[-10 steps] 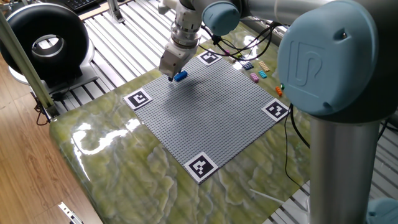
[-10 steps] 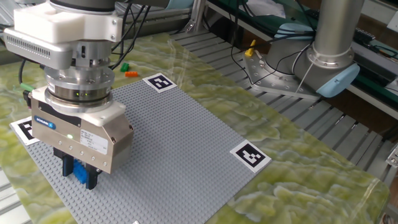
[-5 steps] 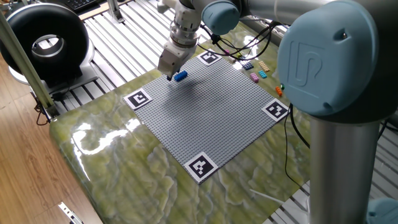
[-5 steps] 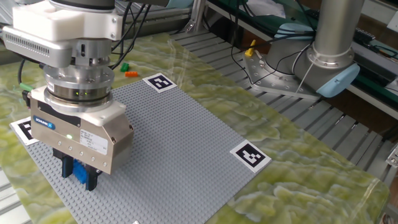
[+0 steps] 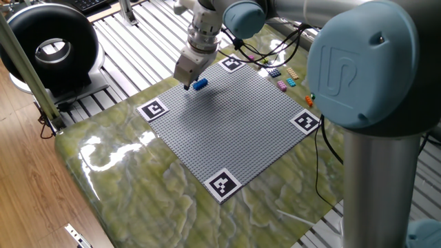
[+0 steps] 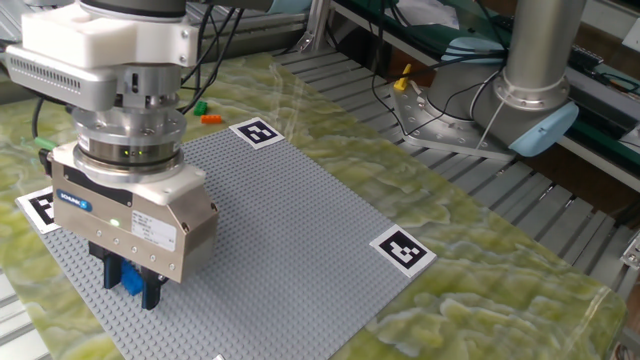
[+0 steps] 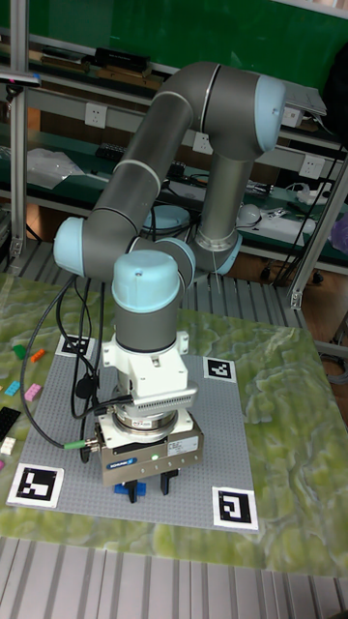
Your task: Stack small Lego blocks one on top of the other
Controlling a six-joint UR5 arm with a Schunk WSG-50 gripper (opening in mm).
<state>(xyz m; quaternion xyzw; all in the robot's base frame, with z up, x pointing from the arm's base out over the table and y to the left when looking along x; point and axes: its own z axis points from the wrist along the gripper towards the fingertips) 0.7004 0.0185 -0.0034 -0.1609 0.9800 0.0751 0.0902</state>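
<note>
A small blue studded plastic Lego block [image 6: 131, 281] sat just beside the open black fingers [image 6: 151, 292] of the white two-finger gripper [image 6: 128, 284], low over the large grey studded baseplate [image 6: 280, 230] near its edge. Compared with a second before, the gripper had shifted slightly, block still not held.

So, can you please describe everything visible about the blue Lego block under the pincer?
The blue Lego block is a small, glossy plastic brick sitting on the grey studded baseplate, near its edge between two marker tags. It lies just beside the dark fingers of the pincer; they do not press it. Its studs show as small bumps.
</note>
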